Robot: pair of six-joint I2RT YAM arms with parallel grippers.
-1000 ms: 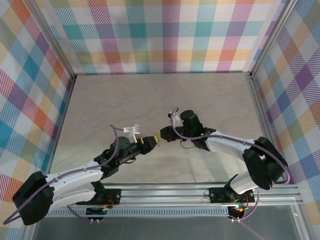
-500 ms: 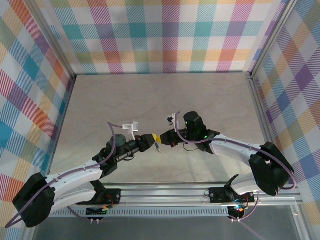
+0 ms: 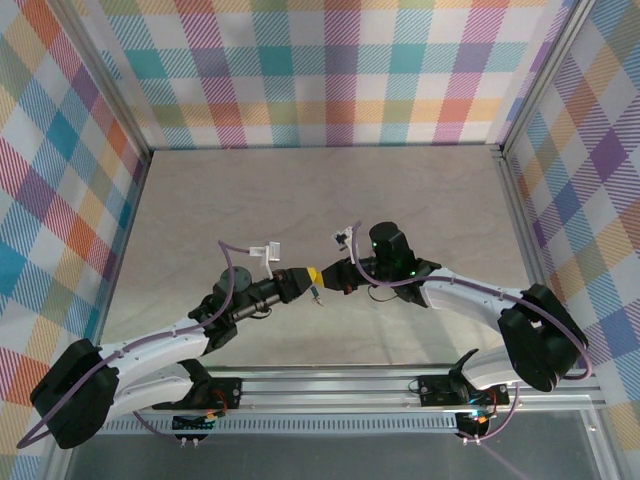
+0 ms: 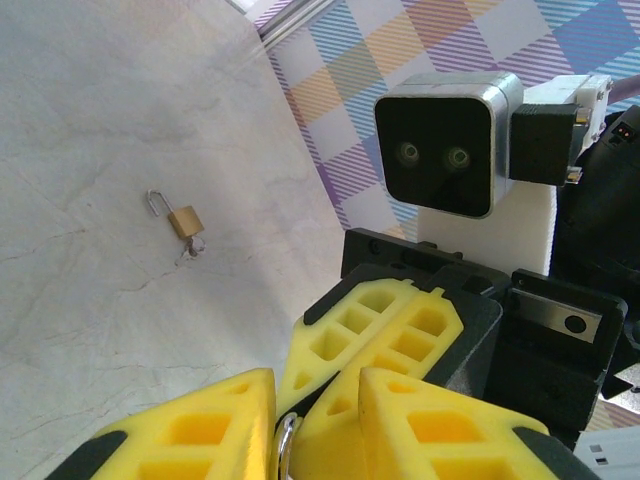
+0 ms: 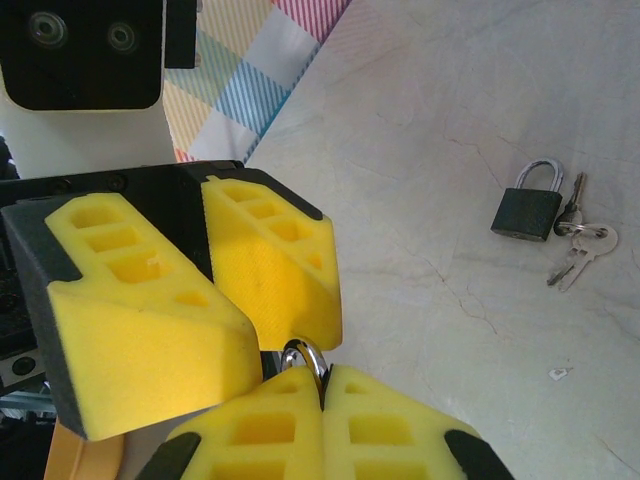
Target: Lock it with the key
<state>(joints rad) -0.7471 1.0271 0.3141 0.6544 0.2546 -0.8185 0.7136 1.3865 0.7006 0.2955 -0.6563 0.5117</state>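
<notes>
Two hands met tip to tip over the middle of the desk [image 3: 300,190]. The right hand [image 5: 322,395] was clenched on a small metal ring [image 5: 305,358], which stood up out of the seam between its yellow pads. The left hand [image 3: 302,280] faced it, its own pads [image 4: 200,435] narrowly apart with the ring in the gap; whether they pinched it could not be told. In the right wrist view a dark padlock [image 5: 528,212], shackle closed, lay on the desk with a bunch of keys [image 5: 580,245] touching its right side. In the left wrist view a brass padlock [image 4: 185,220] lay well apart from the hands, its shackle swung open.
</notes>
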